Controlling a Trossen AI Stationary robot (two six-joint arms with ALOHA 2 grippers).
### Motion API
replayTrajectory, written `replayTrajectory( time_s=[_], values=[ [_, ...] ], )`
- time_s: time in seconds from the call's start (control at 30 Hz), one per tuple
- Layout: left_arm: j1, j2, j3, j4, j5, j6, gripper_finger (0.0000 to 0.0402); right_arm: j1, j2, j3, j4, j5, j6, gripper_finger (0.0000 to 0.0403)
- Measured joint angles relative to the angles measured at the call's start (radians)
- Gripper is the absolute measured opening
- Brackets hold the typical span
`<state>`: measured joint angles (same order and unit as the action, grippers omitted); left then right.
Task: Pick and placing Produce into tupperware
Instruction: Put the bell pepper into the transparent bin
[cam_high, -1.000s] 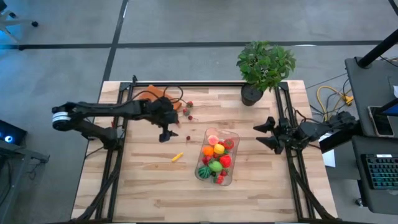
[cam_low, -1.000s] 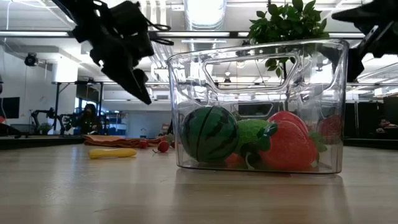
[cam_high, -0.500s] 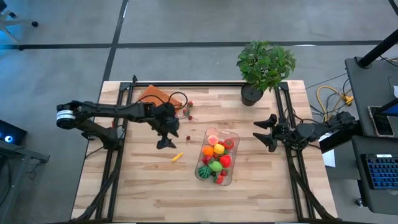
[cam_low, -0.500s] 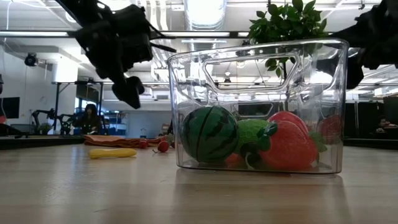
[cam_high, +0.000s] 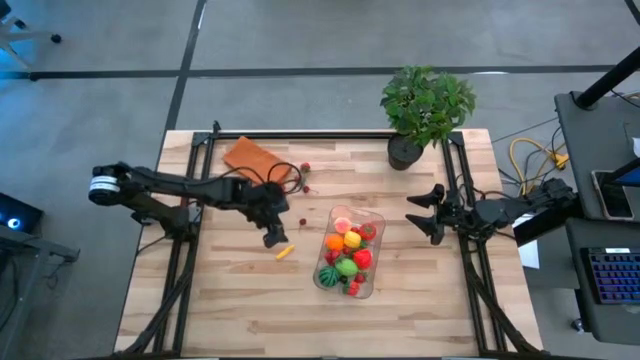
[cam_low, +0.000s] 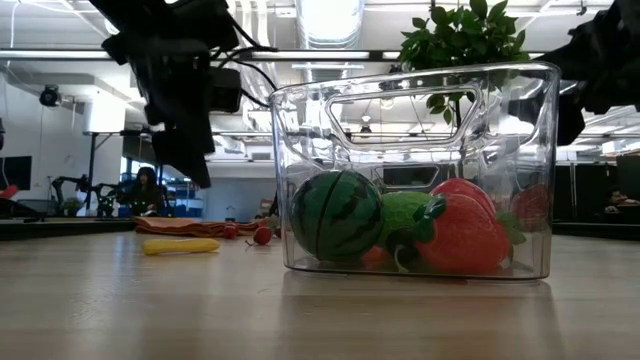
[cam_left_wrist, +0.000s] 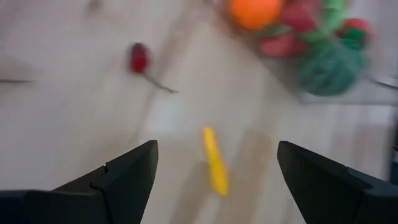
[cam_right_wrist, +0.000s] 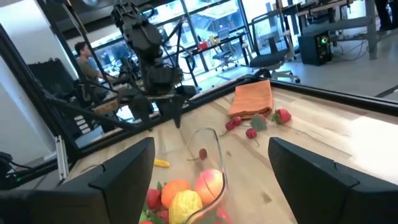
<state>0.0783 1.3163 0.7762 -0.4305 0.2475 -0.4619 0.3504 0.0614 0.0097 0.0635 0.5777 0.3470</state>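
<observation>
The clear tupperware (cam_high: 350, 252) stands right of the table's middle and holds a watermelon, a strawberry (cam_low: 465, 232), an orange and other produce. A small yellow piece of produce (cam_high: 285, 252) lies on the wood to its left. My left gripper (cam_high: 272, 238) hangs open just above and to the left of that piece, slanting down. In the left wrist view the yellow piece (cam_left_wrist: 216, 171) lies between the two fingers of the gripper (cam_left_wrist: 216, 148), untouched. A red cherry (cam_high: 301, 222) lies a little farther back. My right gripper (cam_high: 425, 213) waits open at the right edge, pointing level at the tupperware (cam_right_wrist: 205, 180).
An orange-brown pad (cam_high: 250, 157) lies at the far left, with a few small red pieces (cam_high: 303, 180) beside it. A potted plant (cam_high: 425, 105) stands at the far right corner. Black frame rails (cam_high: 190, 260) run along both side edges. Bare wood lies toward the near edge.
My left gripper has moved toward the table's near edge and sunk a little, ending over the yellow piece. It has also rolled about its own axis and has stayed open. The produce and the tupperware have not moved.
</observation>
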Motion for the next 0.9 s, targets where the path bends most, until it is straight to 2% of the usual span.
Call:
replayTrajectory(
  time_s=[0.23, 0.37, 0.6, 0.77, 0.9],
  values=[
    [-0.074, 0.000, -0.055, 0.002, -0.153, -0.009, 0.0315, 0.000, 0.001, 0.000, 0.000, 0.000, 0.000, 0.0303],
    [-0.149, 0.000, -0.079, 0.004, -0.241, -0.077, 0.0315, 0.000, 0.000, 0.000, 0.000, 0.000, 0.000, 0.0310],
    [-0.250, 0.000, -0.079, 0.119, -0.352, -0.111, 0.0315, 0.000, 0.000, 0.000, 0.000, 0.000, 0.000, 0.0311],
    [-0.279, 0.045, -0.080, 0.133, -0.376, -0.162, 0.0315, 0.000, 0.000, 0.000, 0.000, 0.000, 0.000, 0.0306],
    [-0.300, 0.140, -0.080, 0.134, -0.315, -0.243, 0.0315, 0.000, 0.000, 0.000, 0.000, 0.000, -0.001, 0.0309]
  ],
)
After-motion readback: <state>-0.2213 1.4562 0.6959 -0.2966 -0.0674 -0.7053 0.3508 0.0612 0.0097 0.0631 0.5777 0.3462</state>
